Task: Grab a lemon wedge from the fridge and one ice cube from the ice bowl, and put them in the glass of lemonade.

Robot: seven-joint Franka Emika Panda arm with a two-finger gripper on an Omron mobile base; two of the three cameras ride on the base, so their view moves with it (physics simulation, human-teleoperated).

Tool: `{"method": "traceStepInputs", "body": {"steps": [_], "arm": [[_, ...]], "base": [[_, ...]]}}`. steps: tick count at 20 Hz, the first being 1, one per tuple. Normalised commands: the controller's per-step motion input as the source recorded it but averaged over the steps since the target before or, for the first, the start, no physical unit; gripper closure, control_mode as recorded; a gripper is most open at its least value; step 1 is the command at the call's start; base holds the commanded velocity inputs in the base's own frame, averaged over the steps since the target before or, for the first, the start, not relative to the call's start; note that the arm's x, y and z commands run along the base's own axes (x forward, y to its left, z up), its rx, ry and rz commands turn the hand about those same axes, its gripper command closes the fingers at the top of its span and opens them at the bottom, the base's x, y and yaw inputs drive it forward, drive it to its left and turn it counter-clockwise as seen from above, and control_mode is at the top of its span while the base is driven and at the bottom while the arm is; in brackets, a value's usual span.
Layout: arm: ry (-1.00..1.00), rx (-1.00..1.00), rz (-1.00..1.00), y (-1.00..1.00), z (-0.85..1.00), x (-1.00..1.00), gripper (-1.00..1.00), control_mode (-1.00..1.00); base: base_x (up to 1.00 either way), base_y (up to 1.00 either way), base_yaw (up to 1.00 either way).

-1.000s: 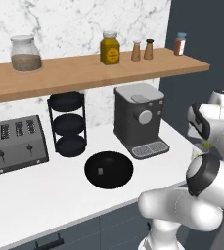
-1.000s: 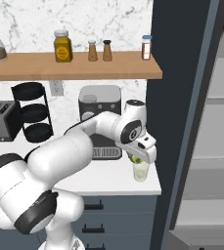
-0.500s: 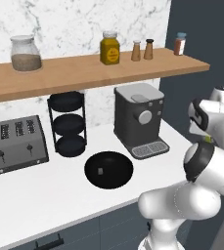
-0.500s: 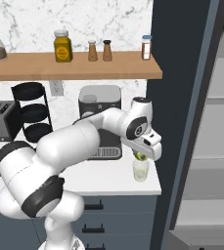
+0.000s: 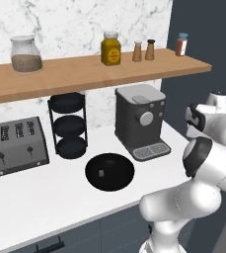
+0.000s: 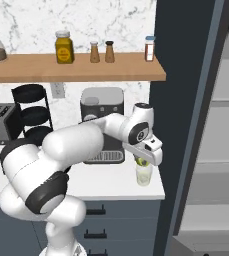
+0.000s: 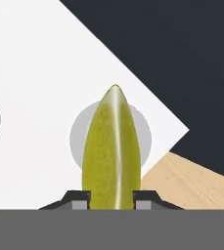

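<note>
My gripper [image 6: 144, 160] hangs just above the glass of lemonade [image 6: 144, 175], which stands at the counter's right end beside the fridge [image 6: 226, 125]. It is shut on the lemon wedge [image 6: 141, 162]. In the hand view the yellow-green lemon wedge [image 7: 112, 154] stands between the fingertips [image 7: 79, 198], with the round glass of lemonade [image 7: 143, 132] directly beneath it. The fridge is open, its pale shelves in sight. The black ice bowl [image 5: 109, 171] sits mid-counter with one ice cube [image 5: 100, 173] in it.
A coffee machine [image 6: 102, 107] stands just left of the glass. Further left are a tiered black rack [image 5: 67, 126] and a toaster [image 5: 16, 146]. A wooden shelf [image 5: 85, 71] with jars and shakers runs overhead. The counter edge [image 7: 172, 114] lies close to the glass.
The arm's elbow has swung and the hand has turned and settled over the glass. The lemon wedge stays in the grip.
</note>
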Motion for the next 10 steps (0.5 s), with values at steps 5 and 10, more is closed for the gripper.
{"method": "traceStepInputs", "body": {"steps": [5,10], "arm": [[0.00,0.00,0.00,-0.03,-0.22,0.02,1.00,-1.00],[0.00,0.00,0.00,-0.20,0.02,0.02,1.00,-1.00]], "base": [[0.00,0.00,0.00],[0.00,0.00,0.00]]}}
